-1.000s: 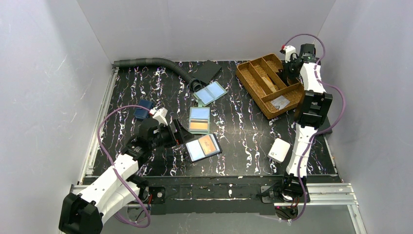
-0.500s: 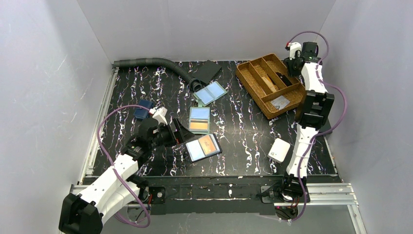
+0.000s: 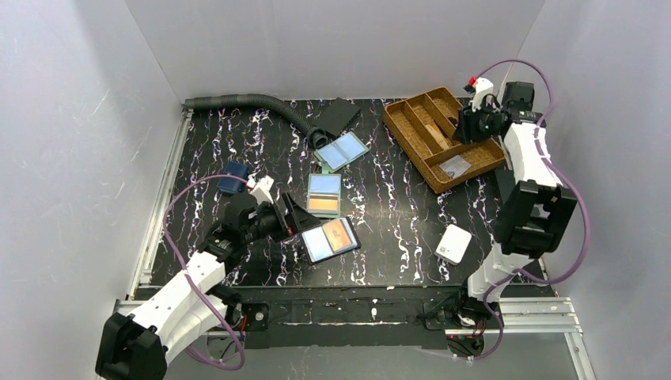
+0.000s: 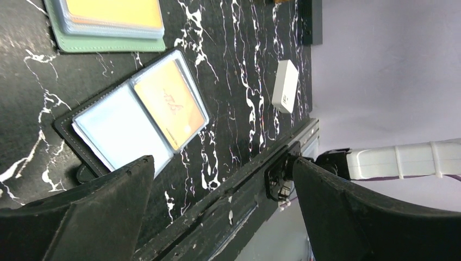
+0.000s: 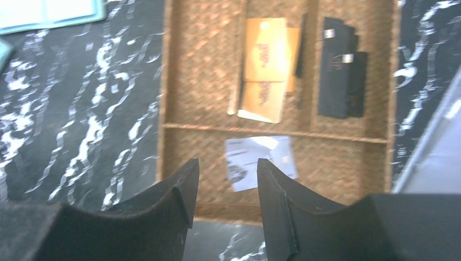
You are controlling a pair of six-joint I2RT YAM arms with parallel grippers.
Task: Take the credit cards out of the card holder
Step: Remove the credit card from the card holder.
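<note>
- Left gripper (image 4: 220, 163): jaws are standing wide open, empty, facing a black-edged bifold (image 4: 136, 119) near the front of the bench (image 3: 396, 214).
- Card holder (image 3: 324, 195) is lying flat mid-bench, just beyond that bifold, blue card (image 3: 324, 184) and orange card (image 3: 324, 205) showing.
- Right gripper (image 5: 227, 166): jaws are hanging partly open, empty, over the woven tray (image 5: 206, 65).

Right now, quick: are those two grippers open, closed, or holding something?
Left gripper: wide open, holding nothing.
Right gripper: open, holding nothing.
</note>
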